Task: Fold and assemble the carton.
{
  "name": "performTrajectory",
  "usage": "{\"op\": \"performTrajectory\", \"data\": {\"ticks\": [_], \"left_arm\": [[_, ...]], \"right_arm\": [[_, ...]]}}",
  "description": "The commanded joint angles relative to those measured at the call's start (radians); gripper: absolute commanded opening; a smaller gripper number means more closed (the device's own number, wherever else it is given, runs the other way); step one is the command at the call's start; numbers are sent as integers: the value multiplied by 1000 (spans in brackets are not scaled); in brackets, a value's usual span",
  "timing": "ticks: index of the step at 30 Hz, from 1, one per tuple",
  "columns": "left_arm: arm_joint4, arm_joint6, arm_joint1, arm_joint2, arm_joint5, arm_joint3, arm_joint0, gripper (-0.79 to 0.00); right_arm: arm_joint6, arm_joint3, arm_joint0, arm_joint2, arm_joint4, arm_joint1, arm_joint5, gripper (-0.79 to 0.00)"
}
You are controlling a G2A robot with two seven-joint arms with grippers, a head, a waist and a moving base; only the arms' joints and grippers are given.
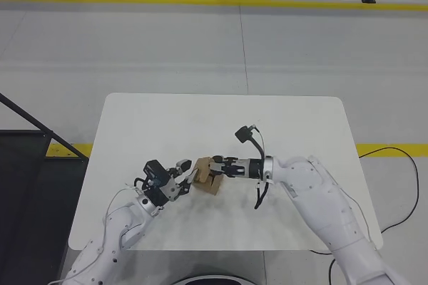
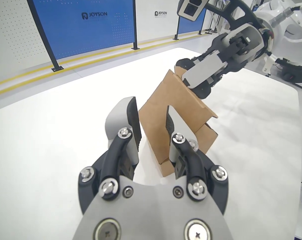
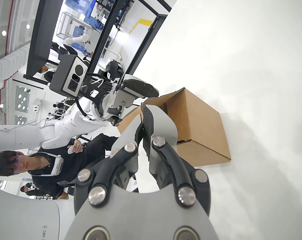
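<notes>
The right claw (image 3: 144, 119) covers the carton (image 3: 198, 126) edge it pinches, hiding how that flap lies

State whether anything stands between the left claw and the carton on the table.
Nothing visible does. The open left claw sits right at the near corner of the carton. The right claw is shut on the carton's top edge, on the far side, not in the way.
</notes>
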Motion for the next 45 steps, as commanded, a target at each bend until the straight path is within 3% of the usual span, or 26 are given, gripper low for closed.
{"op": "performTrajectory", "data": {"ticks": [1, 4, 7, 10, 21, 34, 45], "left_arm": [[1, 1, 0, 0, 1, -2, 1, -437], [3, 2, 0, 0, 0, -4, 1, -437], [5, 2, 0, 1, 0, -6, 2, -440], [5, 1, 0, 1, 1, -7, 2, -440], [5, 1, -1, 3, 2, -4, 0, -446], [10, -5, -3, 9, 3, -5, -6, -449], [14, -21, -5, 19, 3, -12, -16, -453]], "right_arm": [[-7, -9, -4, 1, -11, 1, 6, -754], [-12, -20, -10, 5, -32, 5, 20, -699], [-13, -34, -16, 7, -42, 7, 29, -511], [-13, -41, -20, 9, -47, 9, 35, -465], [-44, -68, -38, 21, -94, 17, 65, -456], [-98, -197, -117, 66, -211, 40, 107, -443], [-135, -272, -151, 69, -339, 49, 204, -434]]}}
